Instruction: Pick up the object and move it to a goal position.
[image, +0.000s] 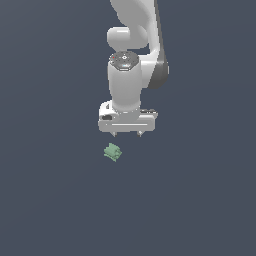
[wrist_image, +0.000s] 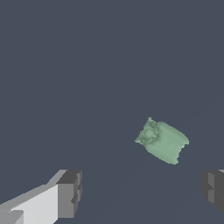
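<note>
Item: end effector (image: 127, 134), white, pointing straight down. Jaws spread wide, nothing between them; both dark fingertips (wrist_image: 70, 192) show in the wrist view with a clear gap.

Item: object (image: 113, 152), small, pale green, lumpy. It lies on the dark bench (image: 50, 200), apart from the end effector, at about 7 o'clock from it in the exterior view.

Step in hand: approach, judged; grasp not yet made, goal position not visible.

Next move calls for: centring the jaws over the object, matching its slanted lie, descending, then closing.
</note>
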